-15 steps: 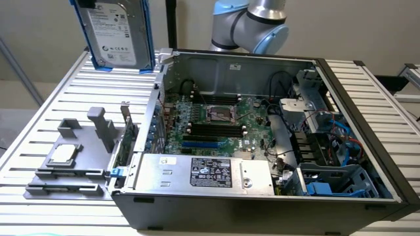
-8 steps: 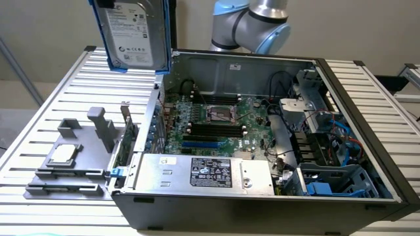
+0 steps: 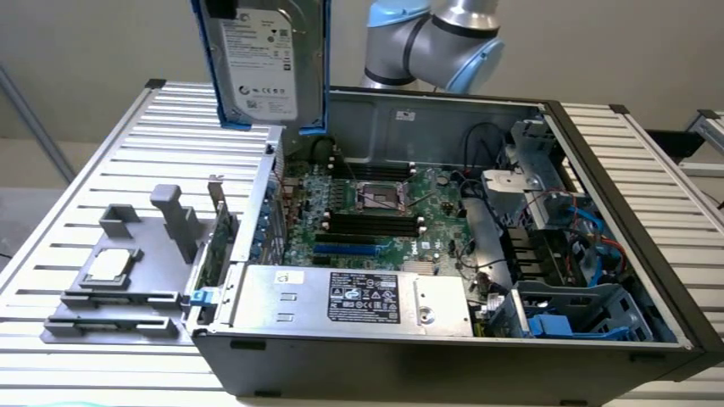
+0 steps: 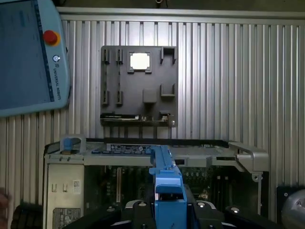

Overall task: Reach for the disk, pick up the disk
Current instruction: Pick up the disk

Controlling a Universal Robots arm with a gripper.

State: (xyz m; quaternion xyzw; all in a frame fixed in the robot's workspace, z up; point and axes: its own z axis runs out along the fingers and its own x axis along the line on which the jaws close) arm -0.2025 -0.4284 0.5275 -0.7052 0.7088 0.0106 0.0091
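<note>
Gripper (image 4: pixel 167 210) clamped on disk (image 3: pixel 263 64), blue frame edge-on at wrist; disk upright, long axis vertical, above computer case (image 3: pixel 453 356); teach pendant (image 4: pixel 28 57) reads "UNIVERSAL ROBOTS".

The slatted metal table (image 3: pixel 102 153) carries an open computer case (image 3: pixel 453 339) and a grey fixture tray (image 3: pixel 125 280).

Exterior view high, oblique over the open computer case (image 3: pixel 453 280); wrist view straight down, sharing it.
</note>
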